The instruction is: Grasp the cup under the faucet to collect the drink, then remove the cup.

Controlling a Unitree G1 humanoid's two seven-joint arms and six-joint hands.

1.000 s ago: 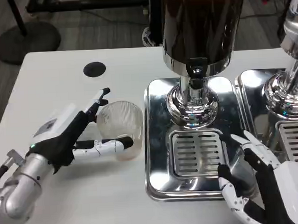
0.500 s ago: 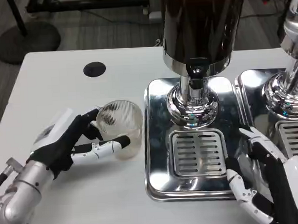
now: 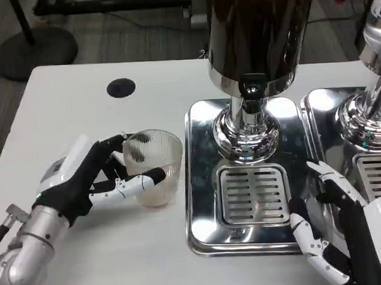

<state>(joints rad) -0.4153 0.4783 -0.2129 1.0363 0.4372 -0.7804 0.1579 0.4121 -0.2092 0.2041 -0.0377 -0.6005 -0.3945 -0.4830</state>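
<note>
A white table [image 3: 61, 111] is standing before a grey floor. On it, the ribbed, clear plastic cup [image 3: 154, 165] is being gripped by the left hand [image 3: 84, 180], fingers wrapped around its wall, just left of the shiny steel drip tray [image 3: 205, 231]. The right hand [image 3: 339, 230] is being held spread and empty at the tray's near right corner. The cup is judged grasped but unfilled: placement under the dark dispenser's faucet [image 3: 252, 91], filling and removal are being left undone.
</note>
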